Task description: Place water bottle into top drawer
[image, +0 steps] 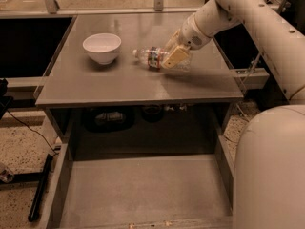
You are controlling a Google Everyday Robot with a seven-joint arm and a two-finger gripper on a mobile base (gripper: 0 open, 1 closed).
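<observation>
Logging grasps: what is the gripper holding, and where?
The gripper sits at the base half of the water bottle; whether it actually grips cannot be told.

Dim warm light, pale glare on the table (143, 27) near 12 o'clock, soft shadow beside the gripper (175, 56) at 1 o'clock, dark under the table, top drawer (143, 190) dull at 6 o'clock.

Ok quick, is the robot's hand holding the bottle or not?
Gripper: at the water bottle lying on the grey table; whether it grips it cannot be told.
</observation>
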